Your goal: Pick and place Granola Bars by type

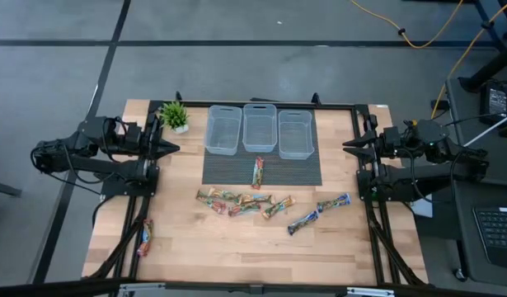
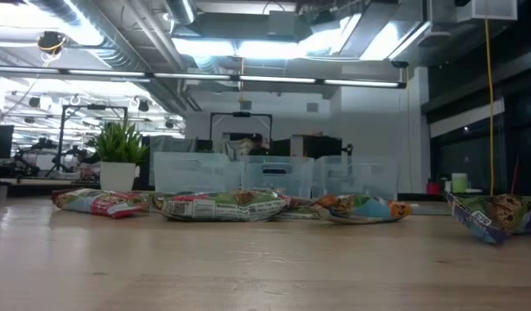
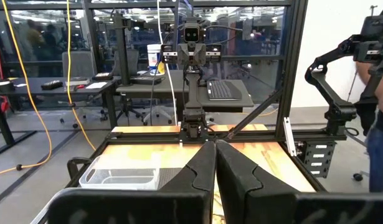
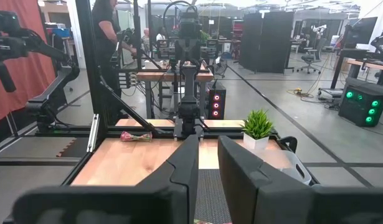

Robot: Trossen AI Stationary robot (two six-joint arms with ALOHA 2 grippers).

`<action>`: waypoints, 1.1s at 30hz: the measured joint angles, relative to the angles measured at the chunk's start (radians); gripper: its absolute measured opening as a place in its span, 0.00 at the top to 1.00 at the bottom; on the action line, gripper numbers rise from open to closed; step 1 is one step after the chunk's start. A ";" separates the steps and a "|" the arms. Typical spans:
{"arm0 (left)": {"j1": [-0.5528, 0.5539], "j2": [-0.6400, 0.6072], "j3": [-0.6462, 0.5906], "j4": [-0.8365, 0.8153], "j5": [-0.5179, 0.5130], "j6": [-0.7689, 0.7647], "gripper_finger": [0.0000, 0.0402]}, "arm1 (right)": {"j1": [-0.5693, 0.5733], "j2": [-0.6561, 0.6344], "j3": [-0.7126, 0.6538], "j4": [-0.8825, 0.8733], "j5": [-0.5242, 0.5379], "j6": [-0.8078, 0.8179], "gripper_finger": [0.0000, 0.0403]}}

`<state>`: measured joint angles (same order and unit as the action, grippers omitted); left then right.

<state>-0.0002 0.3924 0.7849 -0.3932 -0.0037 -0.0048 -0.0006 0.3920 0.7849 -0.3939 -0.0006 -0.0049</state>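
Observation:
Several granola bars lie flat on the wooden table. One red-orange bar (image 1: 258, 172) lies on the dark mat. A mixed row of bars (image 1: 237, 202) lies nearer the near edge, with two blue ones (image 1: 303, 221) (image 1: 334, 202) to its right. One more bar (image 1: 144, 238) lies alone by the left edge. In the low view the bars (image 2: 218, 206) show in a line. My left gripper (image 1: 176, 149) (image 3: 215, 144) hovers shut over the table's left side. My right gripper (image 1: 345, 146) (image 4: 208, 140) hovers over the right side, its fingers slightly open. Neither is near a bar.
Three clear bins (image 1: 223, 129) (image 1: 260, 127) (image 1: 295, 133) stand side by side at the far end of the mat (image 1: 302, 169). A small potted plant (image 1: 174, 115) stands to their left. A black frame rims the table (image 1: 179, 247). A person stands beyond the table in the right wrist view.

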 joint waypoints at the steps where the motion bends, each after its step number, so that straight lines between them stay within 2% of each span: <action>1: 0.000 0.000 0.000 0.000 0.000 0.000 0.99 | 0.000 0.000 0.000 0.000 0.000 -0.001 0.84; 7: 0.000 0.000 0.000 0.000 0.000 0.000 0.98 | 0.000 0.000 0.000 0.000 0.000 -0.024 0.84; 11: 0.000 0.000 0.000 0.000 0.000 0.000 0.98 | 0.000 0.000 0.000 0.006 0.005 -0.271 0.84; 13: 0.000 0.000 0.000 0.000 0.000 0.000 0.98 | 0.000 0.000 0.000 0.004 0.006 -0.339 0.84; 18: 0.000 0.000 0.000 0.000 0.000 0.000 0.99 | 0.000 0.000 0.000 0.011 0.007 -0.335 0.84; 21: 0.000 0.000 0.000 0.000 0.000 0.000 0.98 | 0.000 0.000 0.000 0.014 -0.011 -0.313 0.84; 26: 0.000 0.000 0.000 0.000 0.000 0.000 0.98 | 0.004 0.023 0.000 0.058 -0.182 -0.170 0.84; 30: 0.000 0.008 0.000 0.063 -0.004 0.000 0.99 | 0.003 0.059 0.000 0.184 -0.161 0.026 0.84; 33: 0.000 0.012 -0.001 0.098 -0.004 -0.021 0.99 | 0.003 0.085 0.000 0.274 -0.129 0.103 0.84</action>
<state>-0.0006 0.4049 0.7841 -0.2956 -0.0074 -0.0257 0.0029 0.4770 0.7845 -0.1203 -0.1293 0.0984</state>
